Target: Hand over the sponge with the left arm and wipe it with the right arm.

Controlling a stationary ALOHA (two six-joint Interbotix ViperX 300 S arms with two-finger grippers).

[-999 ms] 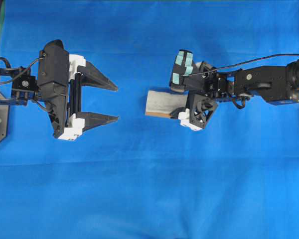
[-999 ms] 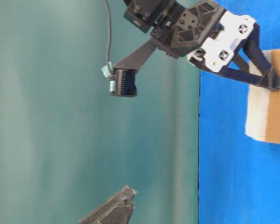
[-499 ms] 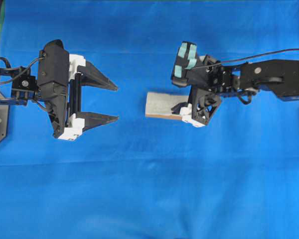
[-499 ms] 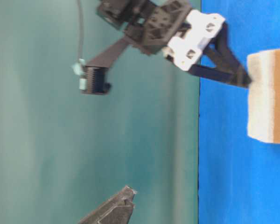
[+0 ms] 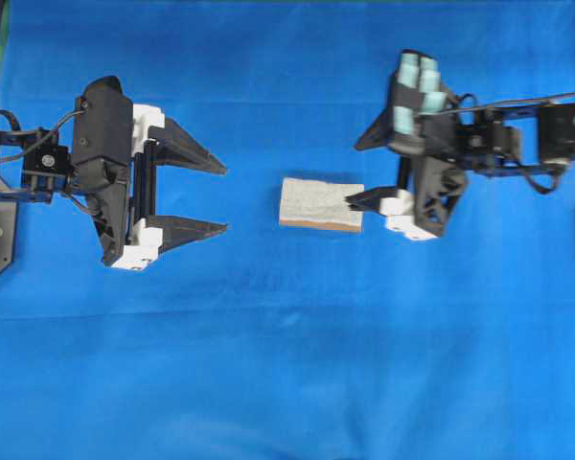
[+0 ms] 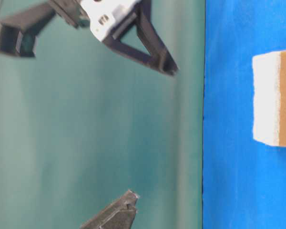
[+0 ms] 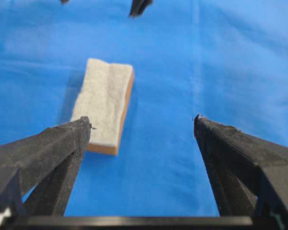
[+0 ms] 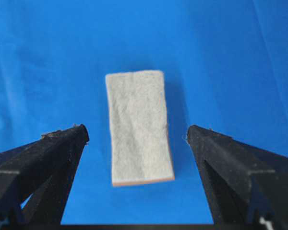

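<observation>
The sponge (image 5: 321, 203) lies flat on the blue cloth (image 5: 287, 364) about midway between the two arms, grey-white speckled face up, with its thin orange-brown layer showing along the edge nearer the bottom of the overhead view. Nothing is touching it. The right gripper (image 5: 359, 173) hangs just beside its right end with its fingers spread wide, and from the table-level view it looks lifted clear of the cloth; its own wrist camera looks straight down on the sponge (image 8: 139, 127) framed between the two open fingers (image 8: 62, 143). The left gripper (image 5: 220, 198) sits well apart to the other side, its fingers also spread wide and empty, the sponge (image 7: 105, 103) ahead of it and off toward one finger rather than centred. I'd judge the pad to be very light and soft, likely to squash under a pinch and spring back, its scrubby top giving decent friction and nothing about it fragile. The sensible hold seems to be across its narrow width near one end, so that the other end stays free for the receiving arm. There are no containers anywhere in view, only the bare cloth and a teal backdrop (image 6: 95, 119).
</observation>
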